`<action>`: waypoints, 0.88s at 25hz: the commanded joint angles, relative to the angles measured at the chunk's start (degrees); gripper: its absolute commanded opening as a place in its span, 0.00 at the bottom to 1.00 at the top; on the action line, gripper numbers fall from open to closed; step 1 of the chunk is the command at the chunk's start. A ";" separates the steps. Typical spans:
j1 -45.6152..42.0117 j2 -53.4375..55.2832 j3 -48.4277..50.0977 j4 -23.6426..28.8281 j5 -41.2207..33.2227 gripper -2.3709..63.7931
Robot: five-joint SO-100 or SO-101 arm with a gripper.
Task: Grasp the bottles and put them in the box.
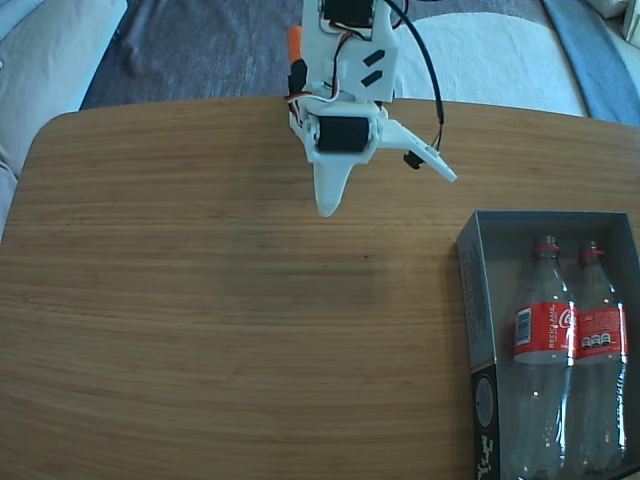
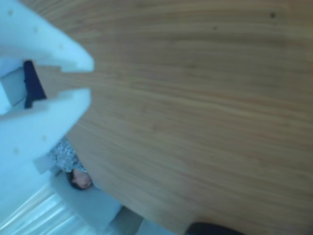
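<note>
Two clear Coca-Cola bottles with red labels lie side by side inside the dark-grey box (image 1: 472,300) at the table's right edge, necks pointing away from the viewer. The left bottle (image 1: 543,335) touches the right bottle (image 1: 598,340). My white gripper (image 1: 328,203) hangs over the back middle of the table, far to the left of the box, pointing down. In the wrist view the gripper (image 2: 91,79) shows a narrow gap between its two fingers, with bare wood and something dark blue behind it. It holds nothing.
The round-cornered wooden table (image 1: 200,300) carries only the box. Beyond its back edge lie a grey rug (image 1: 200,45) and pale cushions. The wrist view catches a person's head (image 2: 80,179) below the table edge.
</note>
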 commanded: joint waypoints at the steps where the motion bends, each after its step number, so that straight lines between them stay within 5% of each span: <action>1: 0.18 2.55 0.00 -0.88 0.35 0.03; 10: 4.92 3.96 6.59 -5.54 1.58 0.03; 22: -2.99 11.07 11.95 -8.96 5.71 0.03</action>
